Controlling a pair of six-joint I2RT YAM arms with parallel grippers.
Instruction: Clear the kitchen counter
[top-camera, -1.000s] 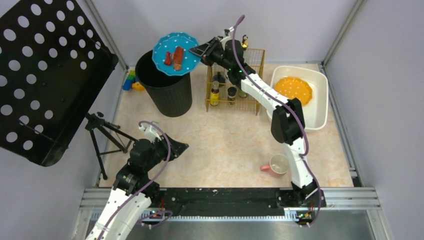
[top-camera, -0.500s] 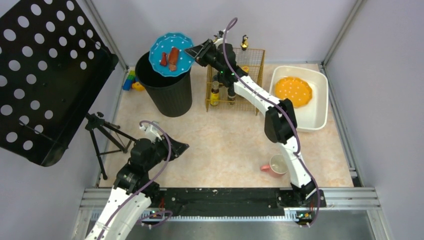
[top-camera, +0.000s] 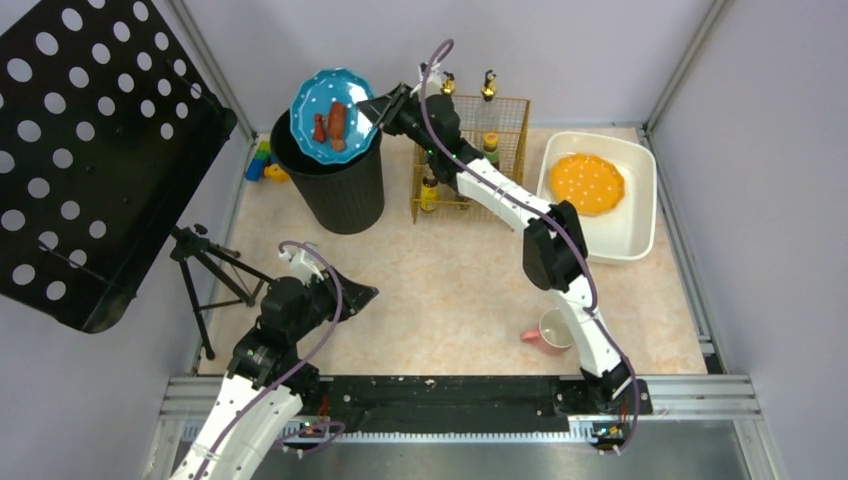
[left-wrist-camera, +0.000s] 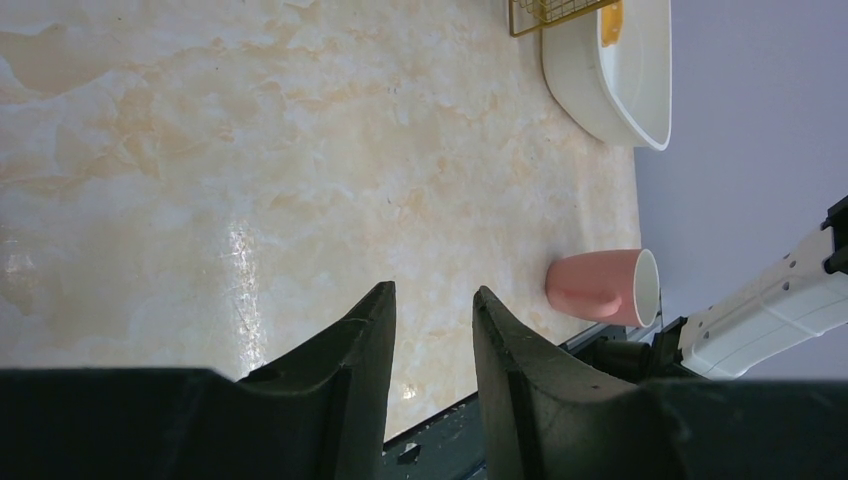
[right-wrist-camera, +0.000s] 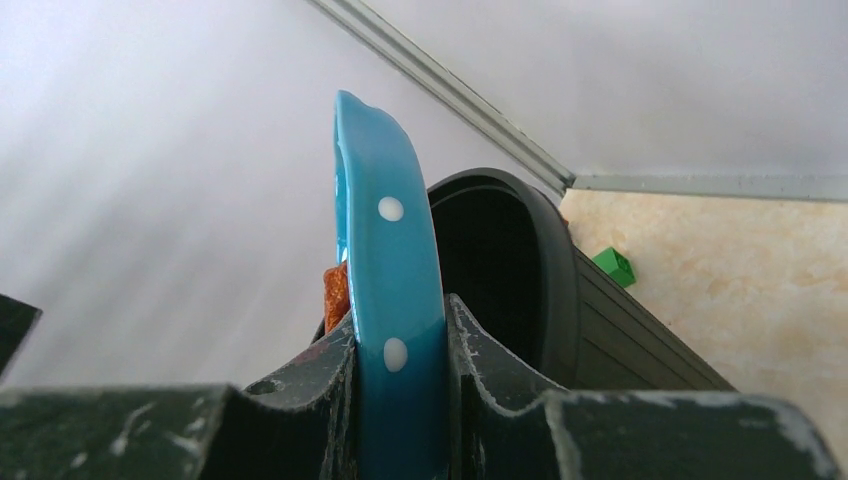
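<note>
Pale marbled kitchen counter (top-camera: 450, 290), lying flat

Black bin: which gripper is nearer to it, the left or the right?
Right. The right gripper holds the blue plate above the black bin; the left gripper hovers well apart, toward the near edge.

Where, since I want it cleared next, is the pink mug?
In the top view the pink mug sits on the kitchen counter near its front edge, on the right side, just beside the right arm's lower link.
</note>
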